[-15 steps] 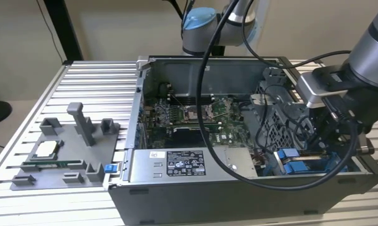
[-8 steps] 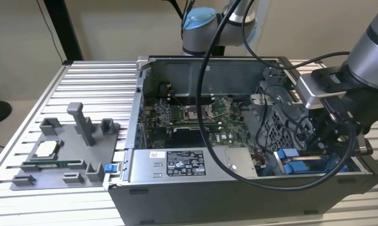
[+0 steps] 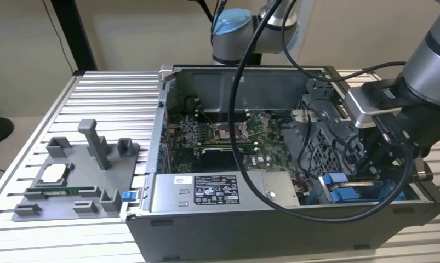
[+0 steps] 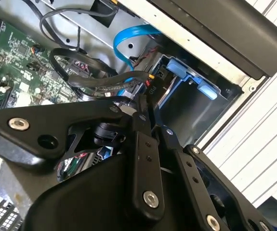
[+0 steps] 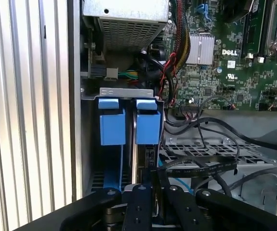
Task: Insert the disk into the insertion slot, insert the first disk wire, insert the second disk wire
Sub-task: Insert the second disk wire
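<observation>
Open computer case (image 3: 227,230) lies on a slatted aluminium table (image 3: 110,104). In the exterior view the arm reaches into the case at about 3 o'clock from the motherboard (image 3: 227,139), its wrist above the drive bay corner.

Gripper (image 5: 151,190) in the first wrist view: black fingers (image 5: 139,207) drawn narrow, close together, tips right at the end of a black connector (image 5: 149,161) that sits at the back edge of the disk. Whether the fingers actually clamp the connector, cannot tell.

The disk (image 5: 147,127) stands on edge in the insertion slot (image 5: 92,139), its blue carrier tab next to a second blue tab (image 5: 112,122). In the second wrist view the slot (image 4: 196,103) appears as a grey metal bay with blue tabs, just inside the case wall.

A blue flat cable (image 4: 128,38) loops over the bay; black cables (image 5: 201,166) trail across the perforated metal cage (image 5: 210,149). Power-supply box (image 3: 212,192) sits at 9 o'clock from the bay in the exterior view. A grey parts fixture (image 3: 73,181) stands on the table right beside the case, at its 9 o'clock.
</observation>
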`<state>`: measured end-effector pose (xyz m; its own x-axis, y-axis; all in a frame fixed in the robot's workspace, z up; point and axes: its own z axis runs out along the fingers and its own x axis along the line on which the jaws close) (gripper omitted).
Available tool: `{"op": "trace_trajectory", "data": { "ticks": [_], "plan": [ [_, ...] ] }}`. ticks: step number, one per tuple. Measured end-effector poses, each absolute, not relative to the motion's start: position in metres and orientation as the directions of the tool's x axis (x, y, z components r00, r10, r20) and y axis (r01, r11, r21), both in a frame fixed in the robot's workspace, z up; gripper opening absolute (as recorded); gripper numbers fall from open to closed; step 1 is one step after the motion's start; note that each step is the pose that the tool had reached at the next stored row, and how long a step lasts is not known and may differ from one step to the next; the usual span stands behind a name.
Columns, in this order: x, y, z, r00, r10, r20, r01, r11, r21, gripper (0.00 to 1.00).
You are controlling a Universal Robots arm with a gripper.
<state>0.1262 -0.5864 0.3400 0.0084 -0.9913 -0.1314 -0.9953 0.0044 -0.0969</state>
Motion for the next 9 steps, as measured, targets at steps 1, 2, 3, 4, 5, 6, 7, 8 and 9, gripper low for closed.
{"op": "trace_trajectory", "data": {
  "ticks": [1,2,3,4,5,6,7,8,9],
  "plan": [
    [0.1262,-0.5864,0.3398,0.008,-0.991,-0.131,-0.995,0.005,-0.097,0.0],
    [0.1262,-0.5863,0.3397,0.008,-0.991,-0.132,-0.995,0.005,-0.097,0.0],
    [0.1262,-0.5863,0.3397,0.008,-0.991,-0.132,-0.995,0.005,-0.097,0.0],
    [0.1262,-0.5863,0.3396,0.008,-0.991,-0.132,-0.995,0.005,-0.097,0.0],
    [0.1263,-0.5862,0.3396,0.008,-0.991,-0.132,-0.995,0.005,-0.097,0.0],
    [0.1263,-0.5861,0.3396,0.008,-0.991,-0.132,-0.995,0.005,-0.097,0.0],
    [0.1263,-0.5861,0.3396,0.007,-0.991,-0.132,-0.995,0.006,-0.097,0.0],
    [0.1263,-0.586,0.3397,0.007,-0.991,-0.132,-0.995,0.006,-0.097,0.0],
    [0.1264,-0.5857,0.3392,0.007,-0.991,-0.133,-0.995,0.006,-0.097,0.0]
  ]
}}
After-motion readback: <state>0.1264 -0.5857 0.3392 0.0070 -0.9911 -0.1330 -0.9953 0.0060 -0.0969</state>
